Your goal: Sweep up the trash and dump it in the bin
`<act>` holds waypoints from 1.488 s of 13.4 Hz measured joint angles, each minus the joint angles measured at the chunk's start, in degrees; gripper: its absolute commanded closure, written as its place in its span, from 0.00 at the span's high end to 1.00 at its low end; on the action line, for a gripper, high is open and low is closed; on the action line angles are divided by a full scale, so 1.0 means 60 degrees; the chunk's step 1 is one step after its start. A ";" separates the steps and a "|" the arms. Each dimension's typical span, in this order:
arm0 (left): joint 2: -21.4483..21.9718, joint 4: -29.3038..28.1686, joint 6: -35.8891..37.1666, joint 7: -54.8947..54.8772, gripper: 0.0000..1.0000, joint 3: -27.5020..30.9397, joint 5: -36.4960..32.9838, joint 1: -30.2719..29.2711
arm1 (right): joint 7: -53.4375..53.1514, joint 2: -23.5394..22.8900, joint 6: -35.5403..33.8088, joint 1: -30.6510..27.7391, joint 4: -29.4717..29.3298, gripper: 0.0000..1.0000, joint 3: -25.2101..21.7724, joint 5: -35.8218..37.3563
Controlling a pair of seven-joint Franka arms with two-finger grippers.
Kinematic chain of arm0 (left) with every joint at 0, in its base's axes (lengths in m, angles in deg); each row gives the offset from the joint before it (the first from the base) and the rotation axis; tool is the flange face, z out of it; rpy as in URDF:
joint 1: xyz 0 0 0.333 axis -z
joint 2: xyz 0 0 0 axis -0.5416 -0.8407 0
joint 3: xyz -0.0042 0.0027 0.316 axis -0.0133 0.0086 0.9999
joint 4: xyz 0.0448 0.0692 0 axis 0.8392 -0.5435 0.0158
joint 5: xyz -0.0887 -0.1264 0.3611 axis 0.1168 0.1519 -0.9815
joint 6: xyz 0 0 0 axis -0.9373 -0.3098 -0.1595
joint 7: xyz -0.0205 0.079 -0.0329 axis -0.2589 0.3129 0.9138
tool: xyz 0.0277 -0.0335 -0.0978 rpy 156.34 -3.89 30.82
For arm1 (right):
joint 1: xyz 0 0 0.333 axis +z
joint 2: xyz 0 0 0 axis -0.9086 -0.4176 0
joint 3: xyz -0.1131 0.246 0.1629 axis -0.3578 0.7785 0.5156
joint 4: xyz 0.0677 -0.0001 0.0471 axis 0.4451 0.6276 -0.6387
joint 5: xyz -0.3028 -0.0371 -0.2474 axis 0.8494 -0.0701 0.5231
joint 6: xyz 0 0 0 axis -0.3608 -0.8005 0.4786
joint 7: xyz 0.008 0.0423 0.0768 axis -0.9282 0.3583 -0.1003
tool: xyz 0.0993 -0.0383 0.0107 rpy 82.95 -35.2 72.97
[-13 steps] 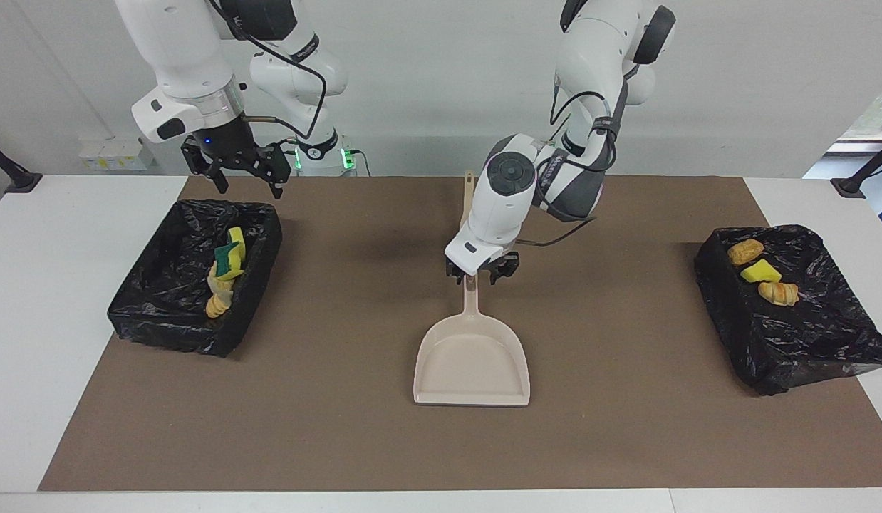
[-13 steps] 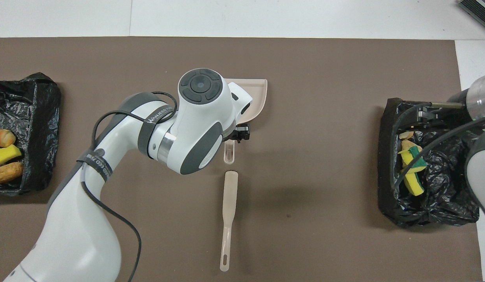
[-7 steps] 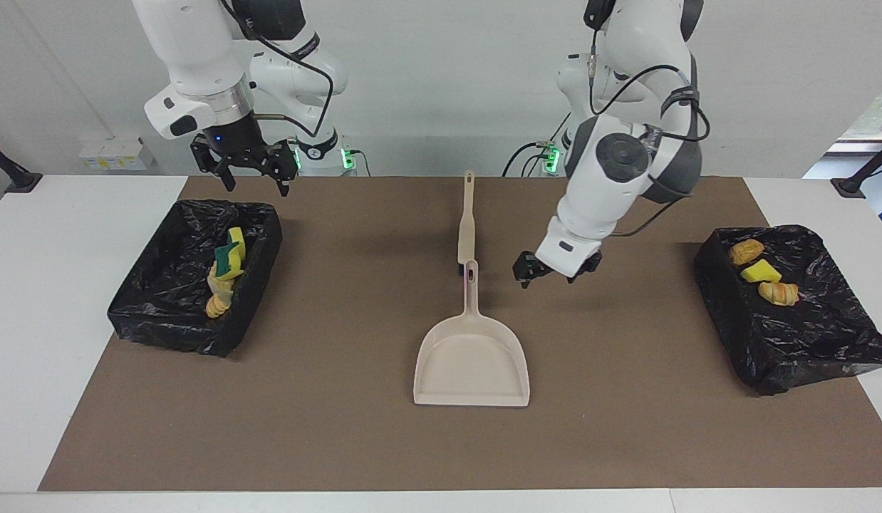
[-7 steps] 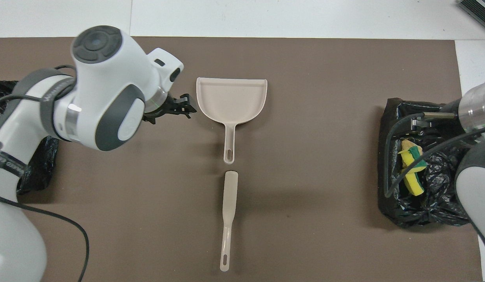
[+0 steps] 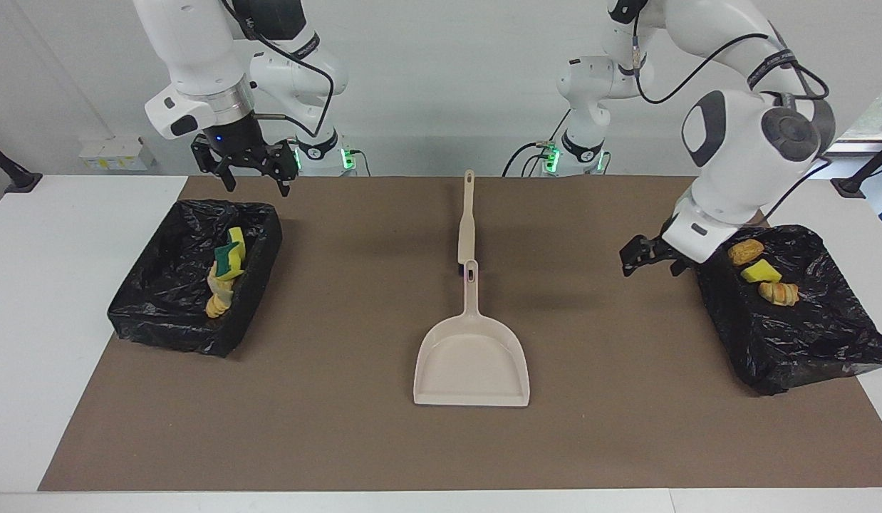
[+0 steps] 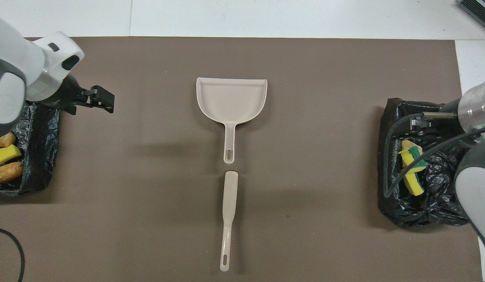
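Note:
The bin point(image 5: 163, 313), lined with a black bag, stands at the right arm's end and holds trash: a yellow-green sponge point(image 5: 231, 262) point(image 6: 411, 172) and tan pieces point(image 5: 216, 303). More trash, two bread pieces point(image 5: 745, 251) and a yellow sponge point(image 5: 760, 271), lies on a black-bagged box point(image 5: 804, 335) at the left arm's end. My left gripper point(image 5: 649, 262) point(image 6: 103, 100) hangs open and empty just beside that box. My right gripper point(image 5: 254, 174) is open over the bin. The beige dustpan point(image 5: 471, 356) point(image 6: 231, 98) lies flat mid-table.
A beige brush point(image 5: 467, 221) point(image 6: 228, 211) lies in line with the dustpan's handle, nearer the robots. Everything rests on a brown mat point(image 5: 341, 399); white table borders it at both ends.
My left gripper let go of the dustpan's handle and swung across to the box at its own end. The dustpan stayed put. The right gripper stayed over the bin.

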State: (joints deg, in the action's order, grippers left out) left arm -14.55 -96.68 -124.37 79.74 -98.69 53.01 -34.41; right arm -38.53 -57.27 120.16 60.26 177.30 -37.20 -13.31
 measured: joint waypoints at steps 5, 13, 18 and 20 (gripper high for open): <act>0.0976 -0.0016 0.0991 -0.1284 1.00 0.0014 -0.0320 -0.0648 | 0.0000 0.0000 0.0000 0.0000 0.0000 1.00 0.0000 0.0000; 0.1755 -0.0206 0.1375 -0.1311 1.00 0.0014 -0.0406 -0.0891 | 0.0000 0.0000 0.0000 0.0004 0.0000 1.00 -0.0002 0.0000; 0.2082 -0.0782 0.1326 -0.1370 1.00 0.0005 -0.0406 -0.0926 | 0.0000 0.0000 0.0000 -0.0114 0.0001 1.00 -0.0037 0.0000; 0.2192 -0.0801 0.1298 -0.1518 1.00 -0.0016 -0.0405 -0.0925 | 0.0000 0.0000 0.0000 -0.0310 0.0002 1.00 -0.0059 0.0000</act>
State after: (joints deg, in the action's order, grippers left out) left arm -1.40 -101.49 -116.58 70.63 -98.78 50.58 -39.96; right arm -38.53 -57.28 120.16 58.40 177.31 -37.56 -13.31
